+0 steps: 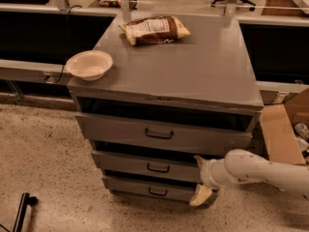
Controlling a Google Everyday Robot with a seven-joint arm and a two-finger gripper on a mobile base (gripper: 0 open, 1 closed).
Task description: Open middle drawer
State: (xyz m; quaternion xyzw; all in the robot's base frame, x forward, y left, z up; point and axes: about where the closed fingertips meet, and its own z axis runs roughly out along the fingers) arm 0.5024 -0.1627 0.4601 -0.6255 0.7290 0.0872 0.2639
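The gripper (200,178) hangs at the right end of the cabinet's (193,76) front. Its two pale fingers (199,196) are spread apart one above the other and clamp nothing. The middle drawer (130,163) lies just beside it toward the picture's left, between the taller top drawer (116,131) and the narrow bottom drawer (130,187). The upper finger is near the right end of the middle drawer's top edge. The small black handle (158,168) sits at the centre of the drawer front with its long axis level, apart from the gripper and at about the height of the gap between the fingers. Judging from this, the single arm must slide sideways along the front. The vertically stacked fingers would then suit closing over the level bar.
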